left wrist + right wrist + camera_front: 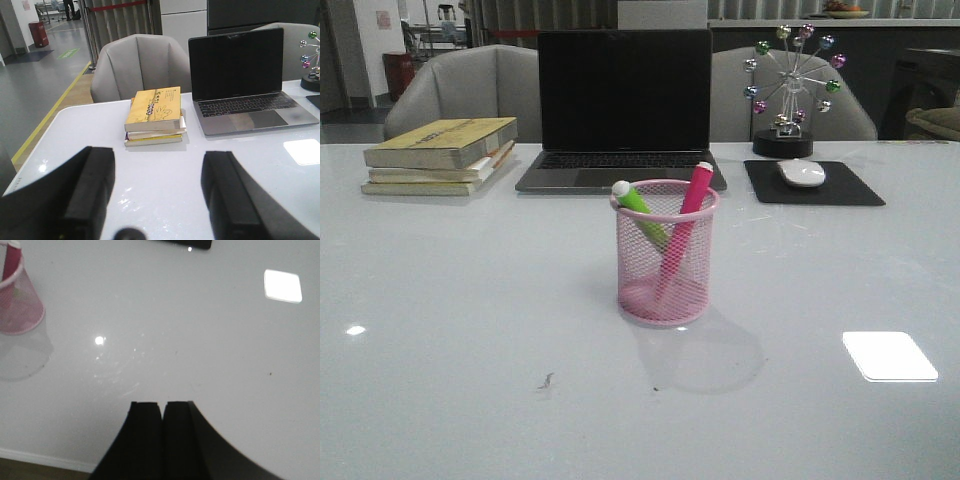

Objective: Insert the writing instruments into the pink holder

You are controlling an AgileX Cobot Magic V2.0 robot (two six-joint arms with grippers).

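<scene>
The pink mesh holder stands mid-table in the front view. Inside it lean a green highlighter and a hot pink highlighter, both with whitish cap ends sticking above the rim. Neither arm shows in the front view. In the left wrist view my left gripper is open over bare table, nothing between its fingers. In the right wrist view my right gripper is shut on nothing, above the table near its edge, with the holder off at the frame's corner, well apart.
A stack of books lies at the back left, a dark laptop behind the holder, and a mouse on a black pad at the back right. A ball ornament stands behind the pad.
</scene>
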